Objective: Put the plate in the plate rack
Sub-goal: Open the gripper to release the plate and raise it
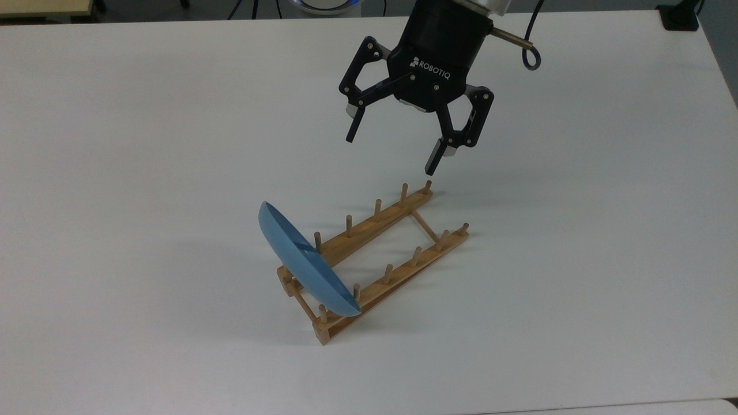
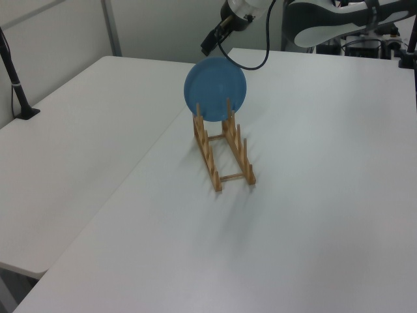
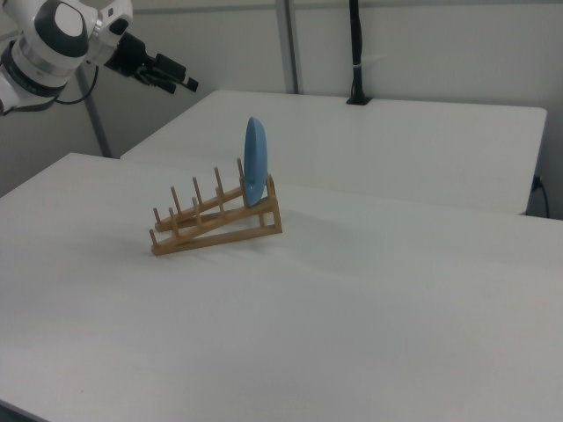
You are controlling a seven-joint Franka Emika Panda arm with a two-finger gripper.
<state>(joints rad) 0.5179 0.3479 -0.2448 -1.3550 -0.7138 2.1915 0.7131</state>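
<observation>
Pincer (image 1: 389, 154) released and empty above table (image 1: 144, 144), one plate (image 1: 305, 269) standing in one plate rack (image 1: 398, 253)

The plate rack (image 1: 375, 262) is bare light wood; the plate (image 1: 302, 265) in it smooth matt blue; the hand (image 1: 389, 153) black plastic; the tabletop (image 1: 144, 144) matt white.

- Your tool (image 1: 390, 154) hangs above the white desk (image 1: 115, 144), its two black fingers (image 1: 351, 128) spread wide and holding nothing.
- Your light-blue plate (image 1: 305, 268) stands on edge at the plate rack (image 1: 375, 259) end nearer the top view's lower left, slotted between the pegs.
- You see one fingertip just above the rack's far end, apart from the plate.
</observation>
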